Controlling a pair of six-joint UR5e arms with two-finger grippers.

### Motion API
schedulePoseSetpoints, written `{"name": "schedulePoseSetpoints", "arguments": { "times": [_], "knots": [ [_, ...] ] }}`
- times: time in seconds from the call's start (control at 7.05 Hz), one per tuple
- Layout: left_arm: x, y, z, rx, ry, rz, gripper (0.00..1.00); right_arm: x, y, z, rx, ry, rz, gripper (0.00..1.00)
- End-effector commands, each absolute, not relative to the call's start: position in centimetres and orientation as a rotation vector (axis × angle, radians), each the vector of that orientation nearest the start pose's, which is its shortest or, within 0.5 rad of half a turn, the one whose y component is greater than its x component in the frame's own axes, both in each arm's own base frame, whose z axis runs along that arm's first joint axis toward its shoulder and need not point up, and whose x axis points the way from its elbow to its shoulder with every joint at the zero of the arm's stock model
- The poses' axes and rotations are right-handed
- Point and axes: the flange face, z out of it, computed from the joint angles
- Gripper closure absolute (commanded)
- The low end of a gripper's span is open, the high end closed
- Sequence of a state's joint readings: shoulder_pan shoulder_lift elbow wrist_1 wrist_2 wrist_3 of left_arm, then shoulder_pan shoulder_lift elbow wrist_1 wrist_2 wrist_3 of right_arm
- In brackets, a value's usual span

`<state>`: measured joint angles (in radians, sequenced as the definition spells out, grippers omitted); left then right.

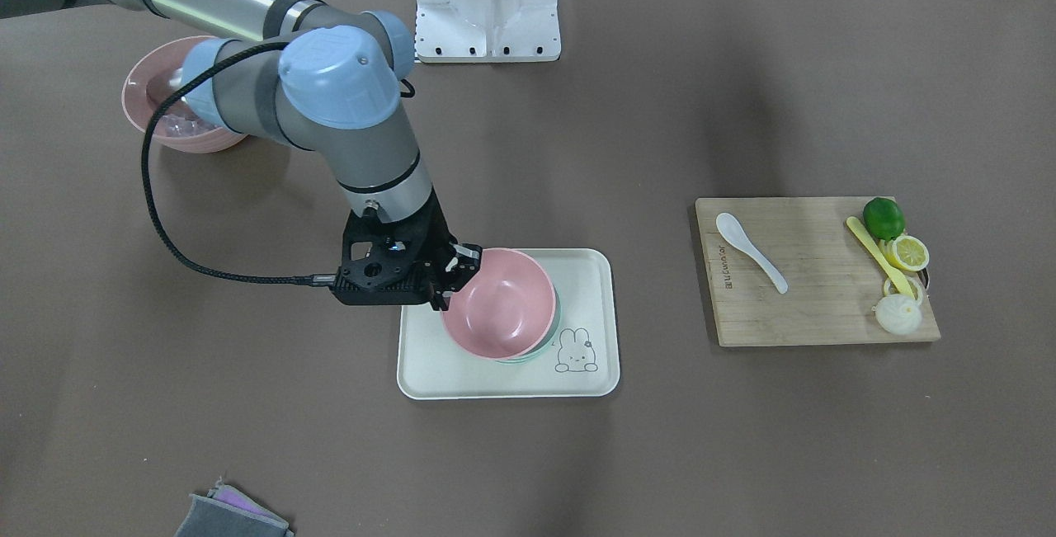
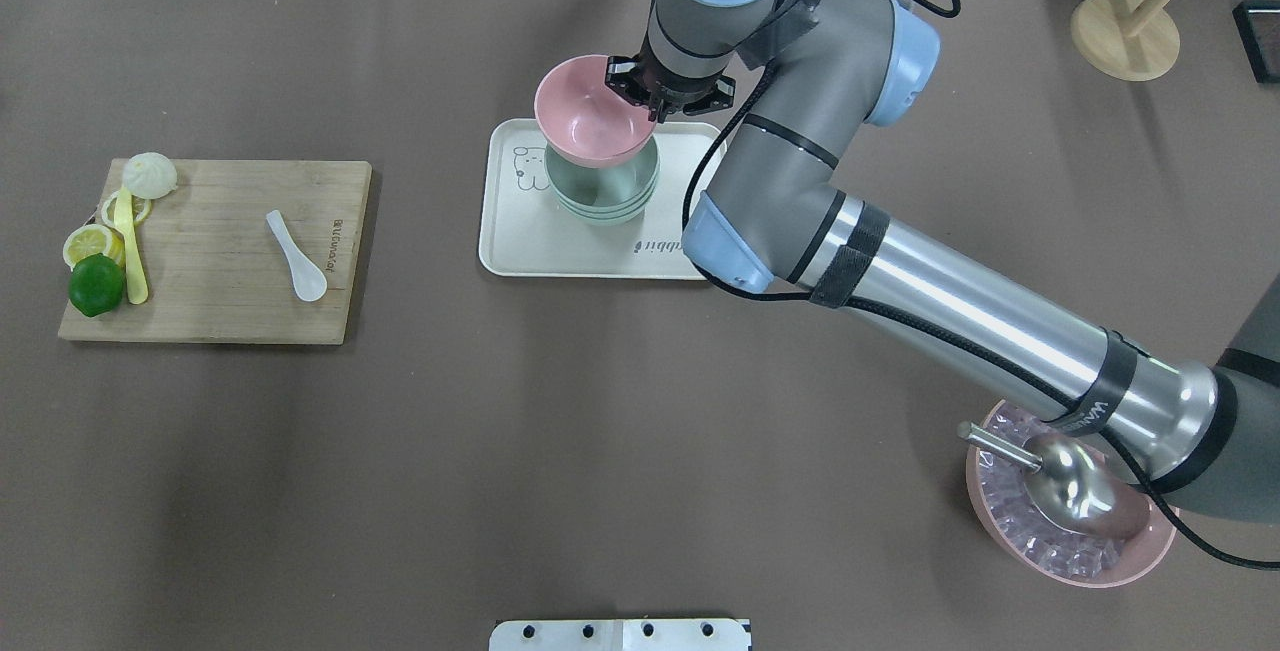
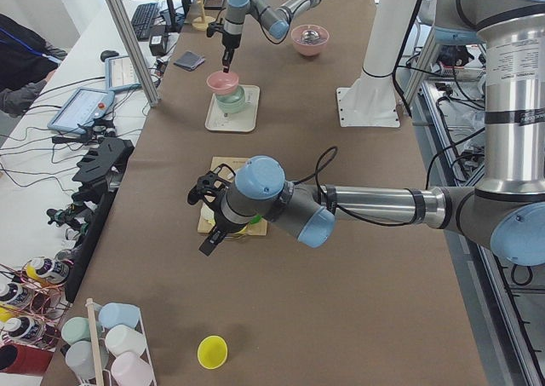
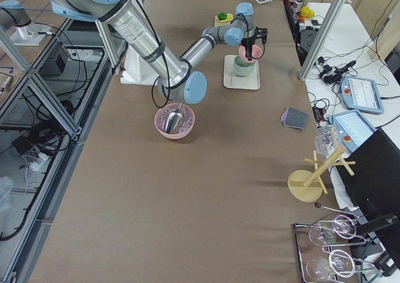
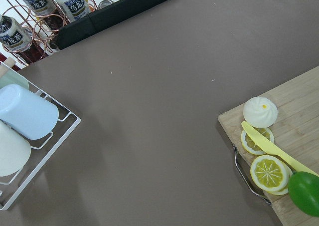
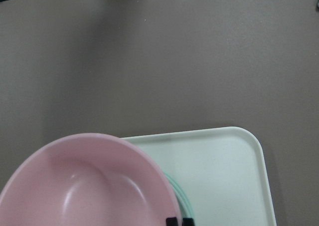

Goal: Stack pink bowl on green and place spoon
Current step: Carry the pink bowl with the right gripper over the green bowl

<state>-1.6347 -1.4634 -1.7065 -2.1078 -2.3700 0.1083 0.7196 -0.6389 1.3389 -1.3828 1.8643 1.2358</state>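
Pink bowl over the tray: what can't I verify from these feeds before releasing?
1. Green bowl: in the front-facing view the pink bowl covers all but a sliver, so contact between them is unclear.
2. Right gripper: the right wrist view cuts its fingertips at the bottom edge.
3. Left gripper: seen only in the exterior left view; open or shut, cannot tell.

pink bowl [image 1: 499,302], pale green bowl [image 2: 605,193], cream tray [image 1: 445,372] with bunny outline print, white spoon [image 1: 749,250], brown surface [image 1: 742,67].

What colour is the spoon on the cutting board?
The spoon is white, clearest in the exterior front-facing view.
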Motion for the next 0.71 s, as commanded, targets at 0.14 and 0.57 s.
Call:
{"name": "schedulePoseSetpoints", "arguments": {
  "times": [0.14, 0.57],
  "knots": [
    [-9.1, -46.3, 58.2, 0.595, 0.73, 0.266, 0.02, -54.5, -58.1, 15.7, 0.217, -0.858, 0.224, 1.0],
    [-9.0, -46.3, 58.2, 0.594, 0.731, 0.268, 0.02, -55.1, -57.7, 16.4, 0.209, -0.848, 0.217, 1.0]
  ]
}}
